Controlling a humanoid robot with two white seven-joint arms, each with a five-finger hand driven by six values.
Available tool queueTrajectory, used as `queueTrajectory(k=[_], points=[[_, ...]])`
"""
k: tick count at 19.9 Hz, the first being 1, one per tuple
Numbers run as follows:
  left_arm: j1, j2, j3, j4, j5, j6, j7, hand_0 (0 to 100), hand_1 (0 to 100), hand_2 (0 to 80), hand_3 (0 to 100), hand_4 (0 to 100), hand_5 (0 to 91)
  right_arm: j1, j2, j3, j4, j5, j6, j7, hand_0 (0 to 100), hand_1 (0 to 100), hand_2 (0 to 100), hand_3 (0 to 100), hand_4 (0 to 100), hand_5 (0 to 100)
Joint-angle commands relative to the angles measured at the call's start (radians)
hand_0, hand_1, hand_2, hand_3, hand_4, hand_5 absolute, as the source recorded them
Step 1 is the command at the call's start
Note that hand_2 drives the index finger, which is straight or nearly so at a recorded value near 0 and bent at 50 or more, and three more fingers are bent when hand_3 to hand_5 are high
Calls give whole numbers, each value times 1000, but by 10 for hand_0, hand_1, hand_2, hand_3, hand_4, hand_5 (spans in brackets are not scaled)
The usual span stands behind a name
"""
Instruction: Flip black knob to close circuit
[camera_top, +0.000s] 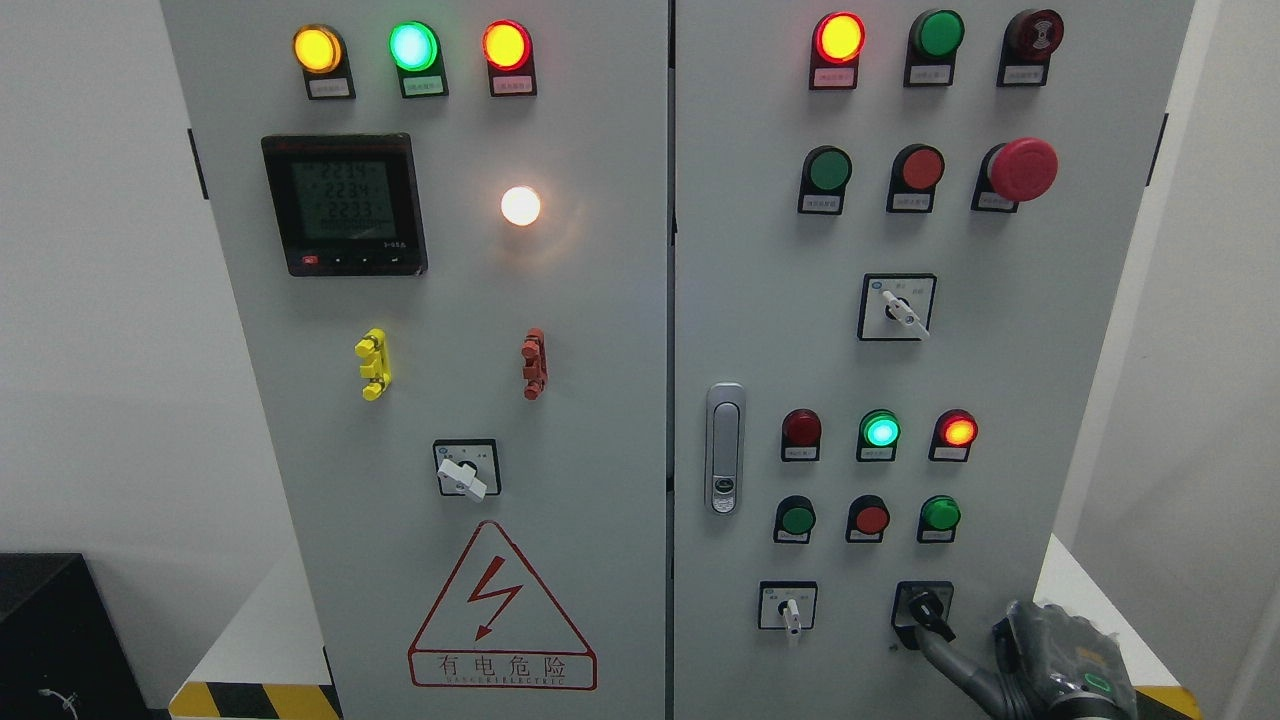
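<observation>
Four characters, 有电危险 (501, 664); robot hand (1040, 660) apparently touching black knob (928, 608).

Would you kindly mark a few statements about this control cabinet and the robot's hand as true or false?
1. The right hand has fingers reaching the black knob. True.
2. The black knob sits at the top left of the cabinet. False: it is at the lower right.
3. The red mushroom button is on the right door. True.
4. The meter display is dark. False: it shows lit digits.
5. The left hand is pressing a button. False: it is not in view.
</observation>
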Motion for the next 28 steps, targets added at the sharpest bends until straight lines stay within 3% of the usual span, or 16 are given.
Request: queueTrajectory(k=[1, 16, 28], points=[[21, 0, 0, 0, 0, 3, 0, 120, 556, 0, 0, 0, 0, 1, -8, -12, -2, -8, 0, -5, 0, 33, 883, 1000, 920, 943], [21, 0, 0, -1, 0, 2, 0, 120, 556, 0, 0, 0, 0, 9, -5, 4, -28, -34, 2, -8, 0, 35, 882, 1000, 920, 943], [21, 0, 0, 0, 0, 3, 0, 120, 556, 0, 0, 0, 0, 18, 5, 70, -30, -33, 0, -19, 0, 40, 880, 1000, 920, 942]])
